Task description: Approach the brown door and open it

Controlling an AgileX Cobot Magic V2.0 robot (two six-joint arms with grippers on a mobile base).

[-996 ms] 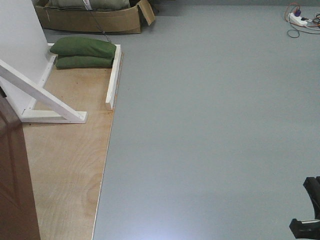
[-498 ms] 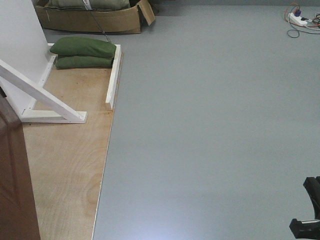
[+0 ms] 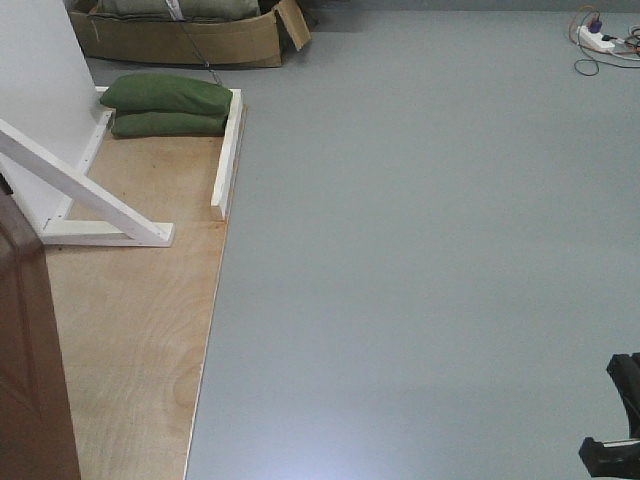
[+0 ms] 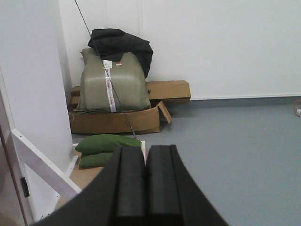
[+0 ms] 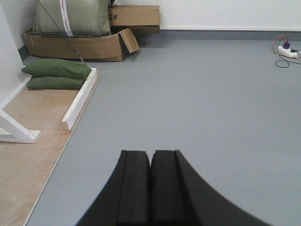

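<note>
The left gripper (image 4: pixel 145 153), at six o'clock in the left wrist view, is matte black: two flat, square-tipped fingers (image 4: pixel 130 183) flaring into curved shoulders. The right gripper (image 5: pixel 150 156) looks the same at six o'clock in its own view. At four o'clock in the front view, a black angular bracket (image 3: pixel 618 420) shows.

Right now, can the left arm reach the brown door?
Probably not yet. The left gripper is shut, aimed at the green sandbags, and touches nothing. The brown door sits at the front view's far left edge, with no handle showing.
</note>
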